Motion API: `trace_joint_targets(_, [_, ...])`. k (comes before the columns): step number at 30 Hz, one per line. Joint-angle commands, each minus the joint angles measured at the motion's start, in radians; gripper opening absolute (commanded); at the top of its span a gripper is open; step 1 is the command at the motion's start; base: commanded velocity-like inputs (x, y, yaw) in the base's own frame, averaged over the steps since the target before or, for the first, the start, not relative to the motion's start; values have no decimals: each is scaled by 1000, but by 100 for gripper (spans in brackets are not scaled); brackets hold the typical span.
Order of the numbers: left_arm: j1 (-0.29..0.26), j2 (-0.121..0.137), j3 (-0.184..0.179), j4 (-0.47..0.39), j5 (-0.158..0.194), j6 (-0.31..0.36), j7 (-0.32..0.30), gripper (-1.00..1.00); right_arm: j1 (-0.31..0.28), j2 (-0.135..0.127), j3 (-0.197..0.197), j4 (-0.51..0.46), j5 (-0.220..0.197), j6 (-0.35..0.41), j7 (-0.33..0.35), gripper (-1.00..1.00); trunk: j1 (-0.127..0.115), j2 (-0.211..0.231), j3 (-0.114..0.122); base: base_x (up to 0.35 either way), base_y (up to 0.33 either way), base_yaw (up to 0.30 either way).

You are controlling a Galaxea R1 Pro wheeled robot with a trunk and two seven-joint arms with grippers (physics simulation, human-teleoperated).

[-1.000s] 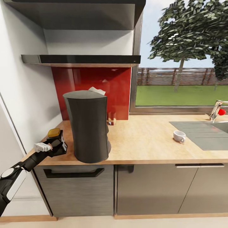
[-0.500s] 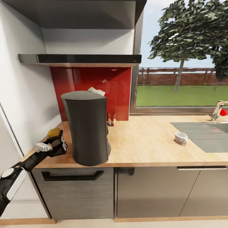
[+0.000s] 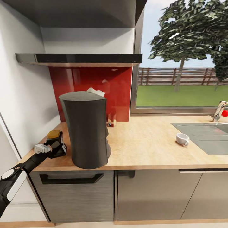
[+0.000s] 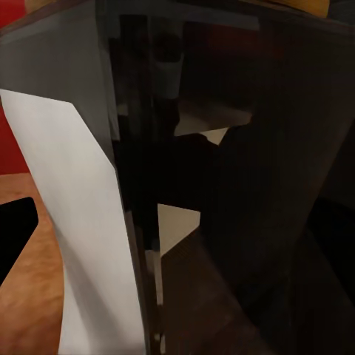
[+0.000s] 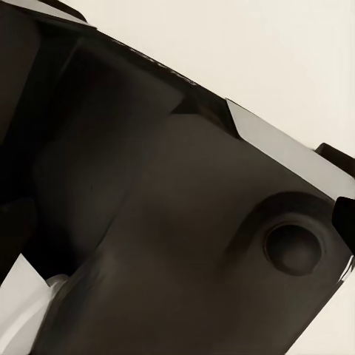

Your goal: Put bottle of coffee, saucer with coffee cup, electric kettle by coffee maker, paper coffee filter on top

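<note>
The left gripper (image 3: 58,146) has its fingers closed around the small squarish dark brown bottle of coffee (image 3: 55,142) with the golden-amber cap, which is held up over the light tan wood-look bench (image 3: 148,147) just beside the tall dark grey coffee maker (image 3: 86,128), near the bench's front corner. Whether the right gripper's fingers are open I cannot tell. The likely trouble is in the letting go: if the fingers drag on the jar as they part, it could tip against the machine or slide off the near edge. A crumpled white paper filter (image 3: 96,92) peeks from behind the machine's top. I count one coffee maker, one jar, one filter, and one small white ceramic cup (image 3: 182,139) well apart by the grey sink (image 3: 205,136).
</note>
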Motion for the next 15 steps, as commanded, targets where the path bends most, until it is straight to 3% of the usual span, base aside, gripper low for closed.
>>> trace_joint_targets(1, [-1, 0, 0, 1, 6, 0, -5, -100, -1, 0, 8, 1, -8, -4, 4, 100, 0, -1, -1, 1, 0, 0])
trace_joint_targets(15, [-1, 0, 0, 1, 5, 0, -5, -100, -1, 0, 8, 1, -8, -4, 4, 100, 0, -1, -9, 0, 0, 50])
